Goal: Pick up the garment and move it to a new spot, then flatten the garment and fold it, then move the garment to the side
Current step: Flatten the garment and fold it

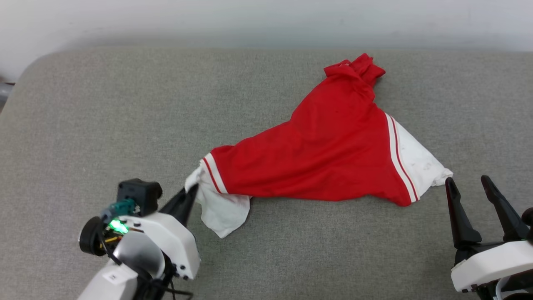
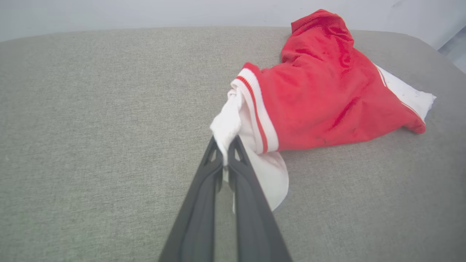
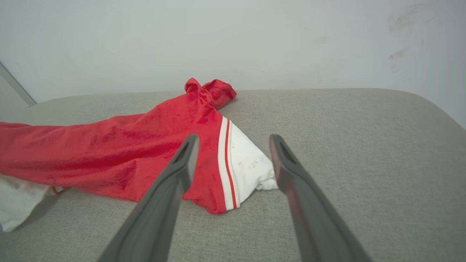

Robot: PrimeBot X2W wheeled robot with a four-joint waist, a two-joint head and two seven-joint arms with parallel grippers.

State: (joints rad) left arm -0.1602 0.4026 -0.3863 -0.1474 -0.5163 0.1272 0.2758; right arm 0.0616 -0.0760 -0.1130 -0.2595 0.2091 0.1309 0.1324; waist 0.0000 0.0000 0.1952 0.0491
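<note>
Nearest, the left gripper is pinched tight on the white sleeve at the garment's near-left corner, so the pick-up looks begun. Judging by the crumpled heap, carrying, flattening, folding and the final move aside are all left to do. The right gripper stands spread wide and empty, with its tips just beside the other white sleeve; whether they touch it I cannot tell.

The garment lies in a rough triangle on the grey cushion, right of the middle. It is a soft, limp red jersey with a slight sheen. Ribbed white bands with thin red stripes sit where the body meets each sleeve. The held sleeve is drawn up into a twisted peak, and its loose end droops flat. No lettering shows on the upturned side. At the far point the red cloth bunches into a knot of folds near the cushion's back edge. The cushion is a coarse, matte weave with rounded corners. Behind it rises a plain pale wall.
</note>
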